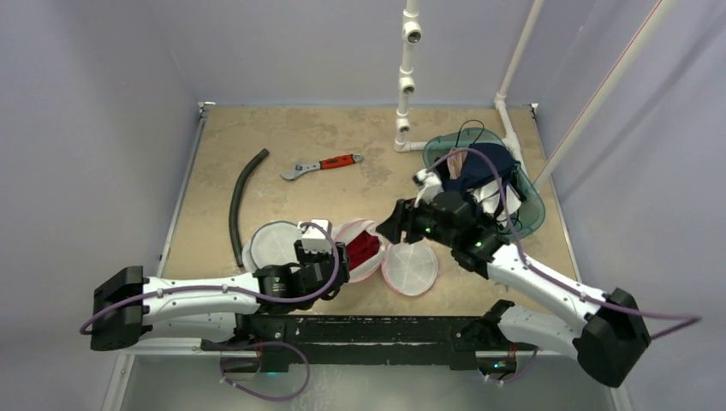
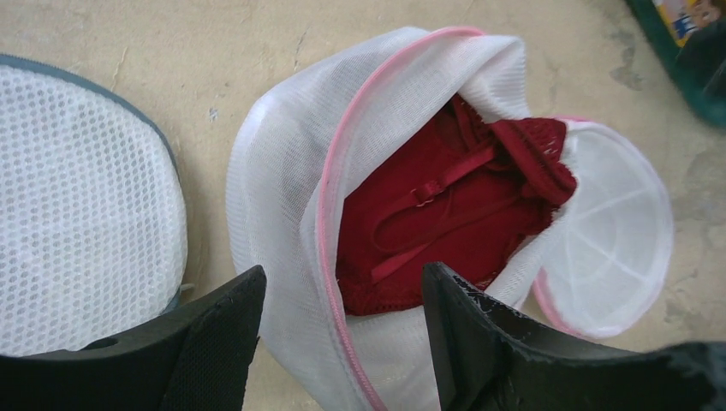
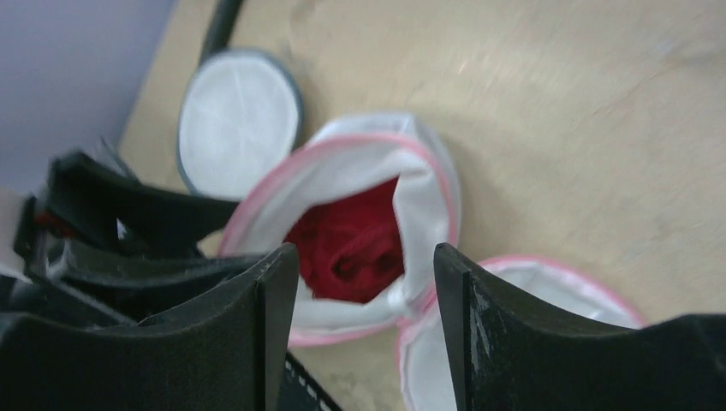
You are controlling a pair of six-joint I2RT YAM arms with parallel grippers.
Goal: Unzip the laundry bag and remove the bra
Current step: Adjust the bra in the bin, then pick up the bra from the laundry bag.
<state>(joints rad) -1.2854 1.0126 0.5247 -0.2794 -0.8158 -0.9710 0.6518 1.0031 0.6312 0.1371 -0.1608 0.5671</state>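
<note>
Claws spread on both sides, nothing pinched in either. Left claw [image 2: 342,282] low over the near rim of the laundry bag [image 2: 282,171], fingers [image 2: 214,334] either side of the open mouth. Right claw [image 3: 366,257] higher up, looking down into that same mouth from the far side. Zip [image 2: 330,188] already run round by the look of it, pink-edged flap [image 2: 608,223] thrown open to the right, flat on the table. Bra [image 2: 428,223] right there inside, deep red, straps [image 2: 467,167] on top, not yet lifted out.

Next, judging from this: drop one claw into the opening, close on a strap or a thick fold of red only, and avoid catching the white mesh along with it. Better to pin the bag's rim with the other claw so as not to drag the whole bag up. Lift slowly, watching for a strap snagging on the zip.

Further out: second mesh bag [image 2: 77,205], grey-trimmed, lying flat just beside on the left. Black hose [image 1: 235,205] and red-handled wrench [image 1: 321,165] beyond, green tray [image 1: 532,204] of clothes at the far right corner, white pipe frame [image 1: 407,77] rising behind. Tan, scuffed table [image 1: 300,128], pale lilac walls [image 1: 86,128] on three sides.
</note>
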